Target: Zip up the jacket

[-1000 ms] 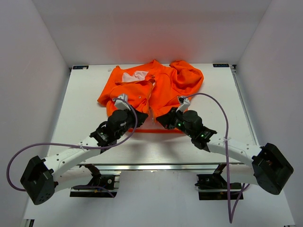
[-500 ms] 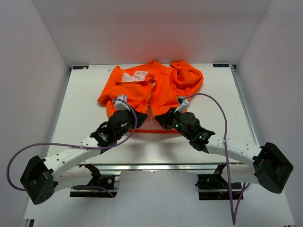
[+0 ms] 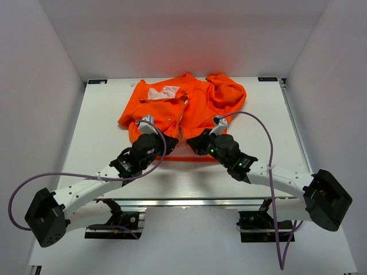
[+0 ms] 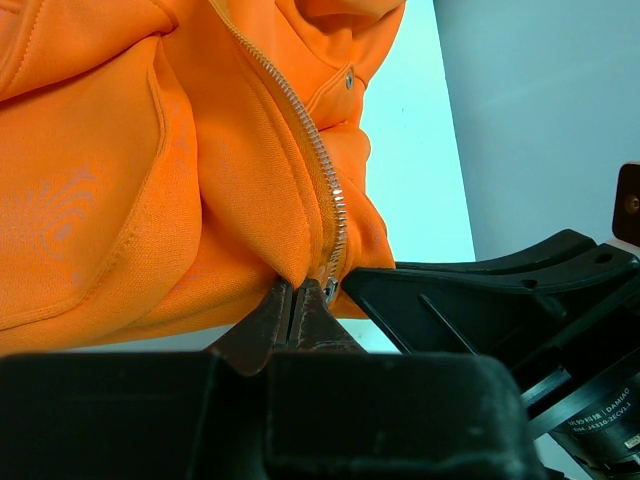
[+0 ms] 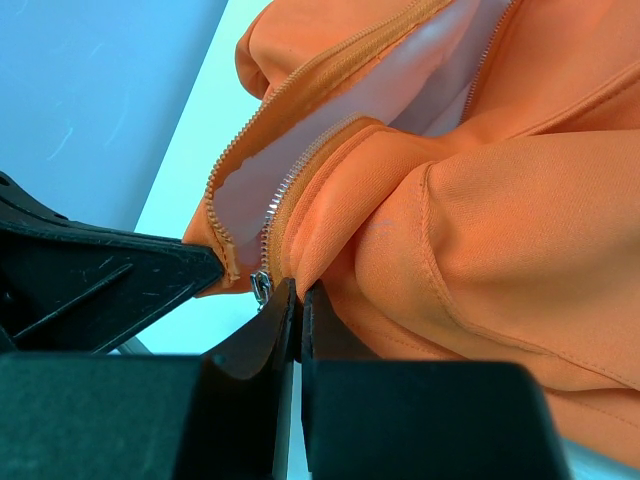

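Note:
The bright orange jacket (image 3: 195, 103) lies on the white table at the back middle, its pale lining (image 3: 163, 90) showing near the collar. My left gripper (image 3: 171, 142) is shut on the jacket's bottom hem beside the silver zipper teeth (image 4: 322, 165). My right gripper (image 3: 192, 141) is shut on the opposite hem, next to the small metal zipper slider (image 5: 261, 285). The front is open, with pale lining (image 5: 400, 85) between the two zipper rows. The two grippers are close together, nearly touching, at the jacket's near edge.
The white table (image 3: 103, 132) has grey walls on three sides. A crumpled sleeve (image 3: 229, 91) bunches at the jacket's back right. Purple cables loop from both arms over the near part of the table.
My right gripper has edged very slightly left, toward the left gripper. The jacket's near hem looks much as before. The left arm has barely moved.

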`<action>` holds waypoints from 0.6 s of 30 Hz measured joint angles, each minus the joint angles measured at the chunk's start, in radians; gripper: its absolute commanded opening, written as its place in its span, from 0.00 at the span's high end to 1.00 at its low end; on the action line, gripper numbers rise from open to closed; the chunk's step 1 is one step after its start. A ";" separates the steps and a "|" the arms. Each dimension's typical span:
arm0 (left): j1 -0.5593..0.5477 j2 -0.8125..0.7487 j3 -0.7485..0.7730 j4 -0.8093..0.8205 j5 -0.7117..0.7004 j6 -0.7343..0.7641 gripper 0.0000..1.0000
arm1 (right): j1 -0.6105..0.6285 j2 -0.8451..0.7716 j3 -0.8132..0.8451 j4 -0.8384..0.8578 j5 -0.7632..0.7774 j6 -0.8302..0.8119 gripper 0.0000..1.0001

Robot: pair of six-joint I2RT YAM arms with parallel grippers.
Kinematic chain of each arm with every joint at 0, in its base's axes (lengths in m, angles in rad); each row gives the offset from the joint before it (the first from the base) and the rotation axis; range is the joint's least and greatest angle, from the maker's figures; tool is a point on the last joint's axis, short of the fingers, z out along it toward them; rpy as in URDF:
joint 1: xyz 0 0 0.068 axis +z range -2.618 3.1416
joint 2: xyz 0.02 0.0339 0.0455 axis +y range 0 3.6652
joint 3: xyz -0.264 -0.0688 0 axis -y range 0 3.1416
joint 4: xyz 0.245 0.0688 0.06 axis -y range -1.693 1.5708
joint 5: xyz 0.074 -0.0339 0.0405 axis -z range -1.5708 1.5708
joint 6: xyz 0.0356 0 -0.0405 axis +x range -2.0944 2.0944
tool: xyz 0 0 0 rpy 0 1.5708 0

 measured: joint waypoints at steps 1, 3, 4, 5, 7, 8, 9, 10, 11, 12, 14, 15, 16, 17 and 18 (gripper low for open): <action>0.000 0.000 0.000 0.000 0.000 0.000 1.00 | 0.000 0.000 0.001 0.000 0.000 0.000 1.00; 0.000 0.000 0.000 0.000 -0.001 0.000 1.00 | 0.000 0.001 0.003 0.000 0.000 0.000 1.00; 0.000 0.000 0.000 0.000 -0.002 0.000 1.00 | 0.000 0.001 0.004 0.000 0.000 0.000 1.00; 0.000 0.001 0.000 0.000 -0.003 0.000 1.00 | 0.000 0.001 0.005 0.000 0.000 0.000 1.00; -0.001 0.005 0.000 0.000 -0.004 0.000 1.00 | 0.000 0.001 0.005 0.000 0.000 0.000 1.00; -0.001 0.007 0.000 -0.001 -0.004 0.000 1.00 | 0.000 0.001 0.005 0.000 0.000 0.000 1.00; -0.001 0.009 0.000 -0.001 -0.004 0.000 1.00 | 0.000 0.001 0.005 0.000 0.000 0.000 1.00; -0.001 0.011 0.000 -0.001 -0.004 0.000 1.00 | 0.000 0.001 0.005 0.000 0.000 0.000 1.00; -0.001 0.012 0.000 -0.002 -0.005 0.000 1.00 | 0.000 0.001 0.005 0.000 0.000 0.000 1.00; -0.002 0.013 0.000 -0.003 -0.006 0.000 1.00 | 0.000 0.001 0.005 0.000 0.000 0.000 1.00; -0.003 0.015 0.000 -0.007 -0.007 0.000 1.00 | 0.000 0.001 0.005 0.000 0.000 0.000 1.00; -0.003 0.017 0.000 -0.008 -0.007 0.000 1.00 | 0.000 0.001 0.005 -0.002 0.000 0.000 1.00; -0.004 0.018 0.000 -0.010 -0.008 0.000 1.00 | 0.000 0.001 0.005 -0.004 0.000 0.000 1.00; -0.005 0.019 0.000 -0.012 -0.008 0.000 1.00 | 0.000 0.001 0.006 -0.006 0.000 0.000 1.00; -0.006 0.019 0.000 -0.016 -0.009 0.000 1.00 | 0.000 0.002 0.006 -0.009 0.000 0.000 1.00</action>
